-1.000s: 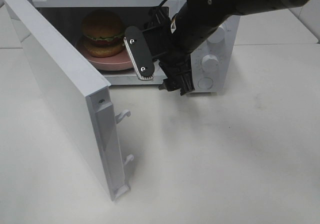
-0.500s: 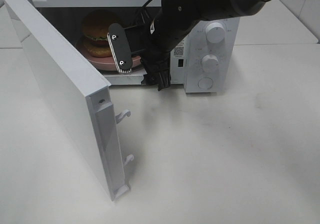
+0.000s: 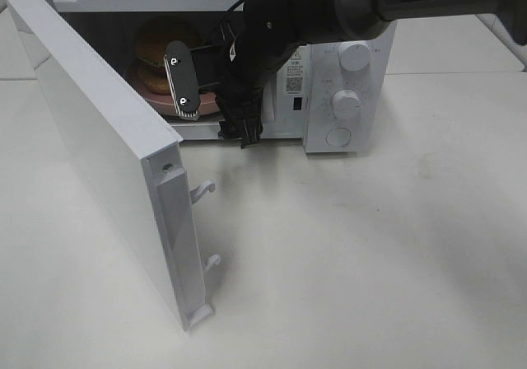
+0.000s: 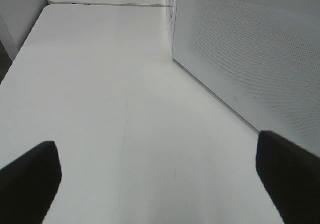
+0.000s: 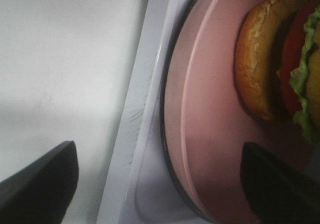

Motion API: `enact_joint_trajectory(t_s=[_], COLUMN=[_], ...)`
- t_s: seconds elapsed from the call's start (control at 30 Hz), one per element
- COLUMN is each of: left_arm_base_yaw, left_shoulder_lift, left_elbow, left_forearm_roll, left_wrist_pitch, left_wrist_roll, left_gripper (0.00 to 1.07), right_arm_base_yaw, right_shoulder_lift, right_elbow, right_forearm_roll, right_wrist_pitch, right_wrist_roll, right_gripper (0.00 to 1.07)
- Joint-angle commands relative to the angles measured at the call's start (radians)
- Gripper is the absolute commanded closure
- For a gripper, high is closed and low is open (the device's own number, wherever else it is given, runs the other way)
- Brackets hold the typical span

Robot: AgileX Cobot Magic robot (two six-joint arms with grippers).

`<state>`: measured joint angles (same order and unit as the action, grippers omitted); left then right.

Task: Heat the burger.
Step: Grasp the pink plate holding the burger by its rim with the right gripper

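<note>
Door (image 3: 99, 138) of the microwave (image 3: 325, 130) comes nearest to me in the high view, swung wide open on the left, with 2 white latch hooks (image 3: 203, 190) sticking out of its edge. White surface (image 3: 370, 245) spreads bare to the right of it.

My left claw (image 4: 160, 179) shows only on its own wrist camera. Its 2 dark fingertips sit wide apart with nothing between them, hovering over the surface beside a white perforated panel (image 4: 250, 59).

Further in, my right arm (image 3: 329, 11) reaches across from the right and down into the oven's mouth. The right claw (image 5: 159, 186) is spread wide and holds nothing. On its wrist camera, 1 fingertip hangs over the white surface outside the oven and the other over the pink plate (image 5: 210, 134), with the front sill and the plate's rim between them. I cannot tell whether either tip touches the plate.

The burger (image 3: 155, 48) sits on that plate inside the cavity, towards the left, upright, its lower bun flat on the pink. In the high view, 1 claw finger (image 3: 181, 81) covers part of it.

On the microwave's right front are 2 dials (image 3: 346, 103) and a round button (image 3: 338, 137).
</note>
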<state>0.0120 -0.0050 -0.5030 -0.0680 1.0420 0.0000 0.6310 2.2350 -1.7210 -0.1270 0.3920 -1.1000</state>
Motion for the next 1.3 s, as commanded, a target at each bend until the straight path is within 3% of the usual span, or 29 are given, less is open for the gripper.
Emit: enact_joint_trajectory(t_s=[0.03, 0.47, 0.7, 0.8, 0.83, 0.87, 0.9, 0.93, 0.97, 1.0, 1.03, 1.07, 1.1, 1.3], left_arm_base_yaw=[0.0, 0.0, 0.0, 0.0, 0.0, 0.0, 0.0, 0.0, 0.0, 0.0, 0.0, 0.0, 0.0, 0.0], left_shoulder_lift=[-0.02, -0.02, -0.02, -0.02, -0.02, -0.02, -0.02, -0.02, -0.02, -0.02, -0.02, -0.02, -0.02, -0.02], left_elbow=[0.004, 0.004, 0.004, 0.004, 0.004, 0.004, 0.004, 0.004, 0.004, 0.004, 0.004, 0.004, 0.004, 0.004], left_forearm_roll=[-0.008, -0.008, -0.008, -0.008, -0.008, -0.008, -0.008, -0.008, -0.008, -0.008, -0.008, -0.008, -0.008, -0.008], left_wrist_pitch=[-0.006, -0.006, -0.006, -0.006, -0.006, -0.006, -0.006, -0.006, -0.006, -0.006, -0.006, -0.006, -0.006, -0.006], left_wrist_roll=[0.0, 0.0, 0.0, 0.0, 0.0, 0.0, 0.0, 0.0, 0.0, 0.0, 0.0, 0.0, 0.0, 0.0], left_gripper=[0.09, 0.09, 0.09, 0.09, 0.09, 0.09, 0.09, 0.09, 0.09, 0.09, 0.09, 0.09, 0.09, 0.09], right_arm_base_yaw=[0.004, 0.001, -0.01, -0.011, -0.011, -0.011, -0.011, -0.011, -0.011, -0.011, -0.011, -0.011, -0.011, -0.009], right_shoulder_lift=[0.04, 0.149, 0.184, 0.189, 0.19, 0.19, 0.19, 0.19, 0.19, 0.19, 0.19, 0.19, 0.19, 0.189], right_elbow=[-0.06, -0.229, -0.271, -0.271, -0.271, -0.271, -0.271, -0.271, -0.271, -0.271, -0.271, -0.271, -0.271, -0.271], right_forearm_roll=[-0.002, -0.005, -0.005, -0.001, -0.001, -0.001, -0.001, -0.001, -0.001, 0.004, 0.004, 0.006, 0.006, 0.015], right_wrist_pitch=[0.022, 0.073, 0.085, 0.082, 0.081, 0.081, 0.076, 0.075, 0.075, 0.078, 0.078, 0.082, 0.083, 0.083], right_wrist_roll=[0.033, 0.066, 0.079, 0.079, 0.079, 0.079, 0.077, 0.077, 0.077, 0.077, 0.077, 0.077, 0.077, 0.08], right_gripper=[0.23, 0.26, 0.28, 0.38, 0.48, 0.48, 0.6, 0.68, 0.68, 0.84, 0.84, 0.97, 1.03, 1.07])
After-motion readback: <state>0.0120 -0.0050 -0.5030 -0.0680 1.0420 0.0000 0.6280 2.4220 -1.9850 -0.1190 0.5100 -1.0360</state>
